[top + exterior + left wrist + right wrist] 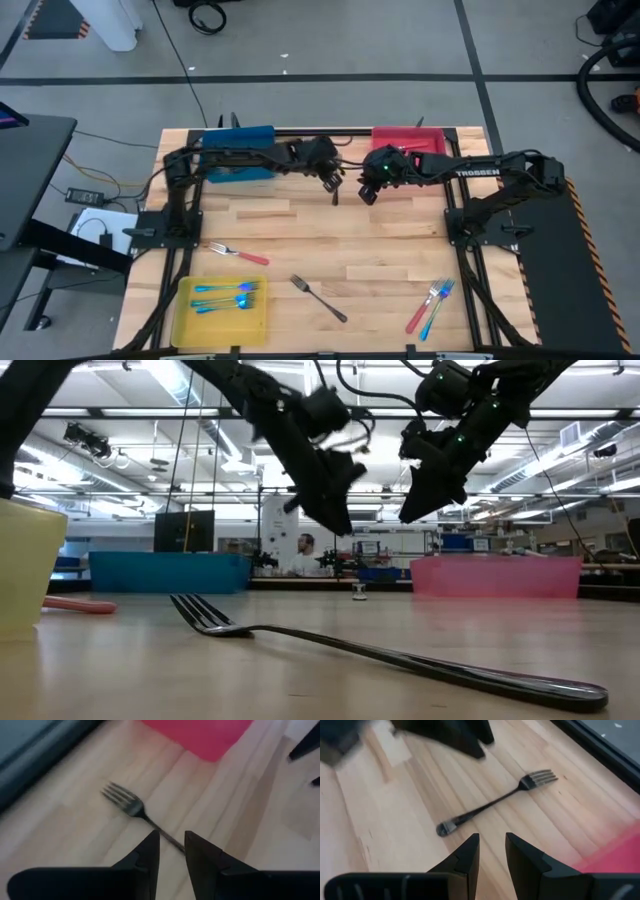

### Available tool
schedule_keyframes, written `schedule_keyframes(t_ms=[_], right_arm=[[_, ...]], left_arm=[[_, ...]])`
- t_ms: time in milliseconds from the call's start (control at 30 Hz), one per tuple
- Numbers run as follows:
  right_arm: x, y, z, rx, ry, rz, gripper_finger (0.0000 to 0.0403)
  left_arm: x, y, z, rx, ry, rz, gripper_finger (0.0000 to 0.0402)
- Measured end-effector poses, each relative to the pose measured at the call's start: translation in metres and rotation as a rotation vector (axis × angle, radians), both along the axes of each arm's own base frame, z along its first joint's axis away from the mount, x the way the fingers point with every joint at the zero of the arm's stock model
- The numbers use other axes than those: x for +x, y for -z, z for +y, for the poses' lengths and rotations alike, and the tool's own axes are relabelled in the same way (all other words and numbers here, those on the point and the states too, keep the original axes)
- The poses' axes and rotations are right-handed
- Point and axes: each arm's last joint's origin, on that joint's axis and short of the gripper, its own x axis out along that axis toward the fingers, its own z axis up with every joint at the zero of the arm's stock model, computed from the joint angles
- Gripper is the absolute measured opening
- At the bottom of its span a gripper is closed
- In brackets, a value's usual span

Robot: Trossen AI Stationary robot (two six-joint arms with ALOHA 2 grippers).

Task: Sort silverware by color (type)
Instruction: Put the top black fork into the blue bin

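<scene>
A dark grey fork point(131, 806) point(490, 807) lies flat on the wooden table at the far middle, between the blue tray point(238, 152) and the red tray point(408, 140). My left gripper point(334, 190) point(172, 837) hangs above the fork's handle end, its fingers slightly apart with nothing between them. My right gripper point(366, 192) point(492, 839) hovers close beside it on the right, also slightly open and holding nothing. Other silverware lies near the front: a red-handled fork point(237, 252), a grey fork point(318, 297), and a red and a blue one together point(430, 305).
A yellow tray point(190, 320) at the near left holds several blue-handled utensils point(225, 295). Both arms reach inward over the table's far half and their grippers nearly meet. Bare wood lies in the table's middle point(330, 240).
</scene>
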Motion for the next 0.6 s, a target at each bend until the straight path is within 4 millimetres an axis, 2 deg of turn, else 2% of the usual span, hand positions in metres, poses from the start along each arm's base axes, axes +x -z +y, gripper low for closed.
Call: schedule_keyframes(t_ms=[167,333,467,600], right_arm=[[0.005,-0.005,0.003,-0.014,-0.004,-0.067,0.0103],[0.012,-0.010,0.001,-0.015,0.019,-0.165,0.0103],[0.024,-0.004,-0.004,-0.022,0.031,-0.225,0.0103],[0.038,0.007,-0.011,-0.022,0.026,-0.269,0.0103]], left_arm=[[-0.027,-0.041,-0.001,0.038,-0.012,0.031,0.0089],[-0.062,-0.098,-0.008,0.086,0.005,-0.033,0.0089],[-0.096,-0.142,-0.017,0.138,0.009,-0.117,0.0089],[-0.129,-0.175,-0.027,0.175,0.006,-0.183,0.0089]])
